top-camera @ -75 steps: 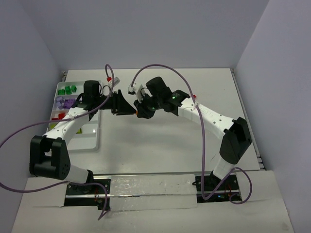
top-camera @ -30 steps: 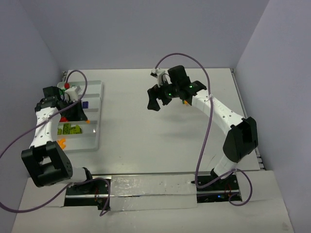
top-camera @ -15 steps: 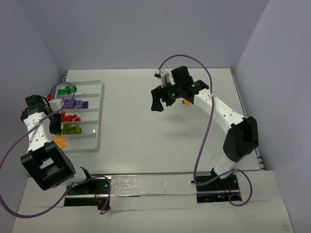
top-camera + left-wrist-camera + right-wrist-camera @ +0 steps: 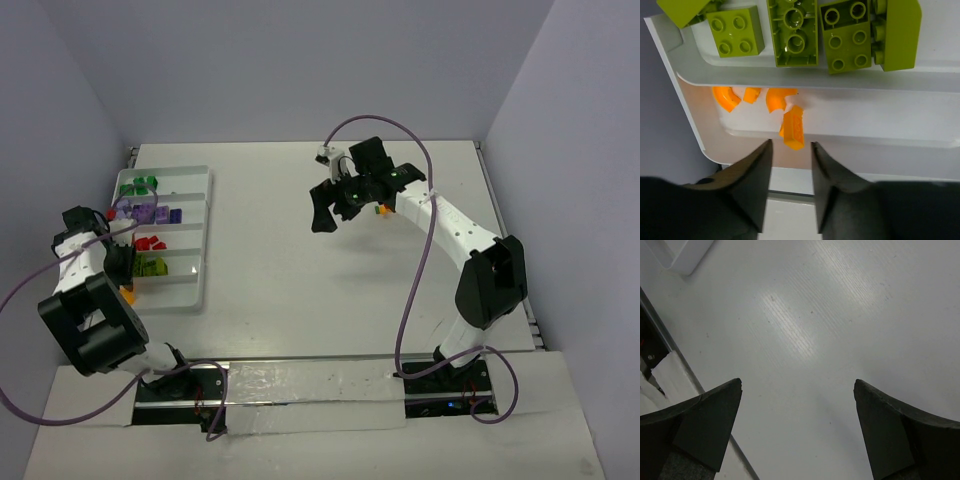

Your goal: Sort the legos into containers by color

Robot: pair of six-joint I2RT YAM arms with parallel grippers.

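Note:
The containers are one white ridged tray point(image 4: 196, 228) at the table's left. It holds dark green point(image 4: 137, 185), purple point(image 4: 155, 213), red point(image 4: 150, 242), lime point(image 4: 148, 265) and orange legos point(image 4: 128, 293) in separate rows. My left gripper point(image 4: 121, 268) hangs over the tray's near left end, jaws apart. In the left wrist view the left gripper point(image 4: 791, 145) stands just short of an orange brick point(image 4: 792, 131) that touches neither finger. Other orange pieces point(image 4: 726, 97) lie beside it, and lime bricks point(image 4: 792, 32) fill the neighbouring row. My right gripper point(image 4: 335, 205) is open over bare table point(image 4: 805, 315).
A small orange and green brick point(image 4: 381, 209) lies on the table by the right arm's wrist. The tray's corner point(image 4: 682, 255) shows at the top left of the right wrist view. The table's near edge and the mount rail point(image 4: 300, 385) lie below.
My left gripper has swung from beyond the tray's left edge to its near orange row and is opening again after closing, with an orange brick now free in front of it. The right arm has moved a little to the right and opened its gripper.

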